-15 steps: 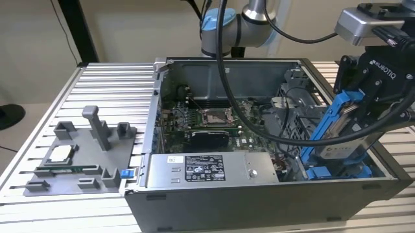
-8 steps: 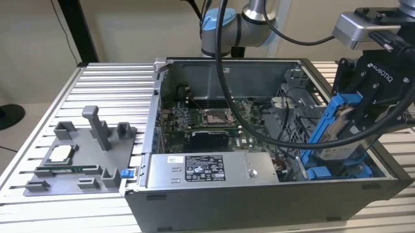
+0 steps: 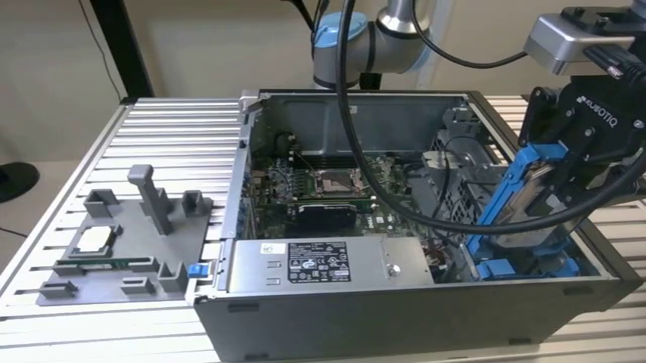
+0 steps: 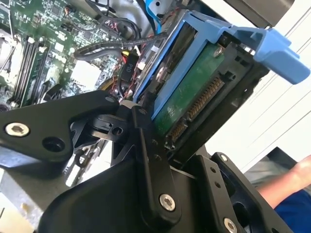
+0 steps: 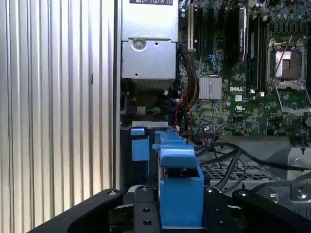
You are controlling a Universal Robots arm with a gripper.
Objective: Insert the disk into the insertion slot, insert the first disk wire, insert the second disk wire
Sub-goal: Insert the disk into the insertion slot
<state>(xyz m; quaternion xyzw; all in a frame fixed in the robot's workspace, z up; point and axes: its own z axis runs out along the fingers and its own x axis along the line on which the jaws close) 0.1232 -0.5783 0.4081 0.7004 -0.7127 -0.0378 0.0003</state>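
My gripper (image 3: 555,189) pinches the disk (image 3: 510,198) between its 2 fingers, holding it tilted on edge in its blue carrier. The disk's lower end sits at the insertion slot (image 3: 525,266), in the case corner at the exterior view's right; I cannot tell if they touch. Beyond lie the power supply (image 3: 323,263), then the motherboard (image 3: 328,185), then a grey fixture (image 3: 131,242) on the slatted table (image 3: 60,189).

Silver disk (image 3: 513,193) in blue carrier frame, steeply tilted on edge, lower end over blue-railed insertion slot (image 3: 504,268), not yet seated
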